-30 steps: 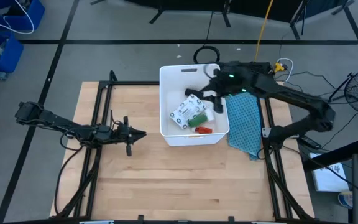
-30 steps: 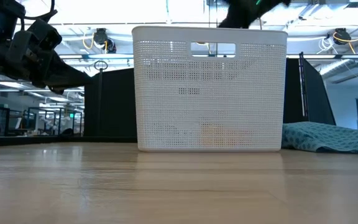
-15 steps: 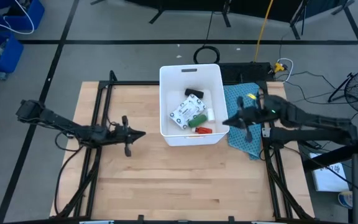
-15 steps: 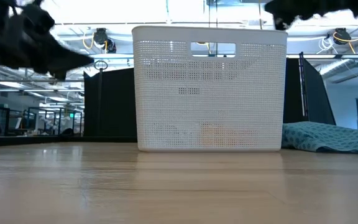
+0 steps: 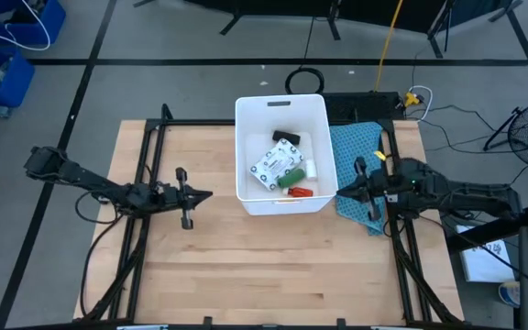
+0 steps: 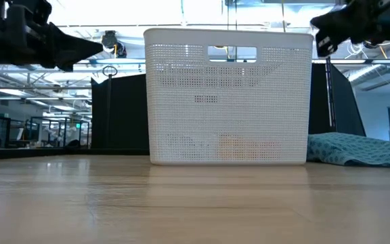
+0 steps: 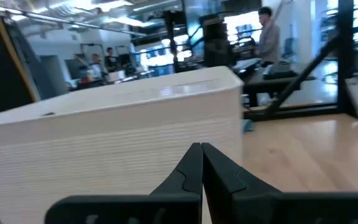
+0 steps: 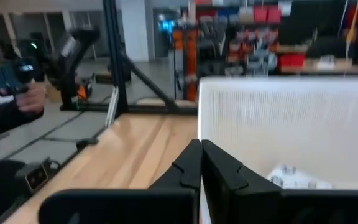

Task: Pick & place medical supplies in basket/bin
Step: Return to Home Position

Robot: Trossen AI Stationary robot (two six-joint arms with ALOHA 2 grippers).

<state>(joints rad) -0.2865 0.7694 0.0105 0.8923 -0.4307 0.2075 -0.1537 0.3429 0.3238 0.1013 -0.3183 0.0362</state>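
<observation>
The white basket (image 5: 242, 147) stands at the table's far middle. In it lie a white packet with dark print (image 5: 272, 166), a green stick (image 5: 292, 176), a red bottle (image 5: 299, 192), a black piece (image 5: 285, 137) and a white piece (image 5: 311, 169). My left gripper (image 5: 209, 194) hangs shut and empty to the basket's left, pointing at it (image 7: 201, 149). My right gripper (image 5: 341, 192) hangs shut and empty just right of the basket, above the blue-green cloth (image 5: 357, 151), level with the rim (image 6: 319, 30).
The blue-green cloth lies on the table against the basket's right wall (image 6: 357, 149). Black frame rails (image 5: 145, 165) run along the table's left and right sides. Bare wood fills the near half (image 5: 264, 266). A person's hand (image 8: 23, 96) shows in the room beyond.
My right gripper has drawn back from over the basket's far part toward the table's right and near edges, coming down over the cloth, and has shut. The black piece now lies in the basket where it hung. My left gripper has tipped up to level.
</observation>
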